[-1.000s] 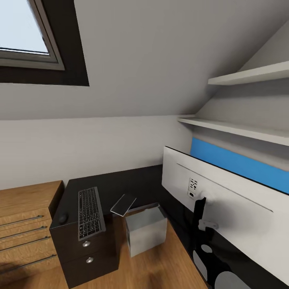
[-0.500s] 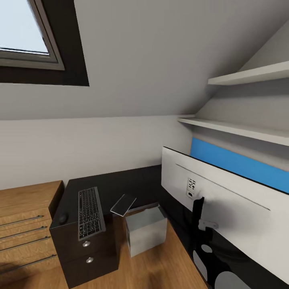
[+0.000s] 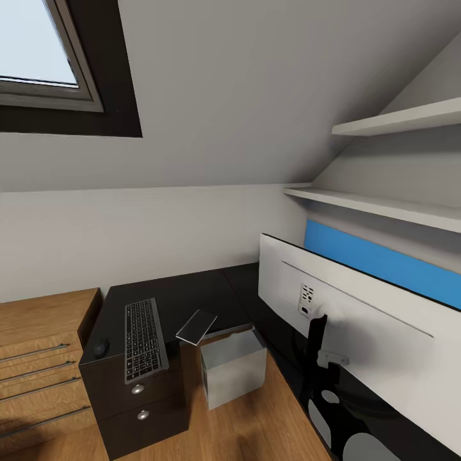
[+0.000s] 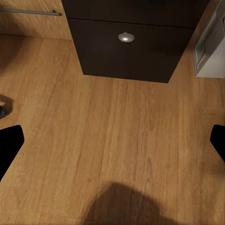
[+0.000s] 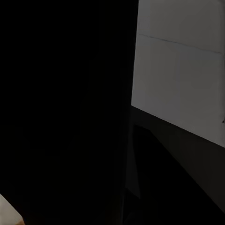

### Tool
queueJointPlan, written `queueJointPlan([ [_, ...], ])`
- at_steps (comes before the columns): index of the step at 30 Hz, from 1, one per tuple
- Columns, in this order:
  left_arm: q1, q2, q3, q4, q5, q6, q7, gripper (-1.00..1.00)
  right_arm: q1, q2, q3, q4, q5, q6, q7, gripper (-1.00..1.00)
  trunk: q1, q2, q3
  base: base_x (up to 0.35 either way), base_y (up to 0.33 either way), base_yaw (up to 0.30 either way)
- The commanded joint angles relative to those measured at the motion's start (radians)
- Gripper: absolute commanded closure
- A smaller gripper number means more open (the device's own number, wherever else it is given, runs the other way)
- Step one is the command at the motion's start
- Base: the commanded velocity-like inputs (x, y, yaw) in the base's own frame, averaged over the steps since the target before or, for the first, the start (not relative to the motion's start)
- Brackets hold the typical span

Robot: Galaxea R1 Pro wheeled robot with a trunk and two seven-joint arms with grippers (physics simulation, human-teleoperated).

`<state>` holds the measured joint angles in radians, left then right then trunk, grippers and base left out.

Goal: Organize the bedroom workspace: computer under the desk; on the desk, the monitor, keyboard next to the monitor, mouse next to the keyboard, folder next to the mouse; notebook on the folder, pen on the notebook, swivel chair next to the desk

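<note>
The desk (image 3: 192, 291) has a glossy black top and a dark drawer unit (image 4: 129, 44) with silver knobs. On it lie the keyboard (image 3: 144, 331), the small dark mouse (image 3: 101, 347) to its left, and the pale notebook (image 3: 196, 325) at the inner edge. The monitor (image 3: 358, 317) is held up in my right gripper, its pale back toward me. The grey-white computer (image 3: 232, 367) sits on the floor in the desk's inner corner and also shows as computer (image 4: 211, 47). My left gripper (image 4: 112, 143) hangs open over the wooden floor. The folder, pen and swivel chair are out of view.
A light wooden drawer cabinet (image 3: 38, 346) adjoins the desk on the left. Two white wall shelves (image 3: 384, 205) and a blue wall panel (image 3: 378, 259) are behind the monitor. A sloped ceiling with a window (image 3: 38, 51) hangs overhead. The right wrist view is mostly dark.
</note>
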<state>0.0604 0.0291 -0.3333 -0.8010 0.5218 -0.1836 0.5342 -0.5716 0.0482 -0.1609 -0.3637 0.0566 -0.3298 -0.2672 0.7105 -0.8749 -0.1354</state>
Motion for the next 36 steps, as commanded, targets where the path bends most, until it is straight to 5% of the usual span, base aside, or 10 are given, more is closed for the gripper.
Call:
queueJointPlan([
  [1,-0.001,0.002,-0.007,-0.001,0.011,-0.007,0.006,-1.00,-0.001,0.001,0.000,0.002,0.000,-0.003,-0.003,1.00,0.000,-0.001,-0.001,0.000,0.000,0.000],
  [16,-0.001,0.002,-0.006,-0.001,0.011,-0.007,0.006,-1.00,-0.001,0.001,0.000,0.000,0.000,-0.004,-0.001,1.00,0.000,-0.001,-0.001,-0.011,-0.001,0.000],
  [36,-0.001,0.002,-0.006,-0.001,0.011,-0.007,0.006,-1.00,-0.001,0.001,0.001,0.002,0.000,-0.005,-0.001,1.00,0.000,-0.001,-0.001,-0.312,-0.074,0.003],
])
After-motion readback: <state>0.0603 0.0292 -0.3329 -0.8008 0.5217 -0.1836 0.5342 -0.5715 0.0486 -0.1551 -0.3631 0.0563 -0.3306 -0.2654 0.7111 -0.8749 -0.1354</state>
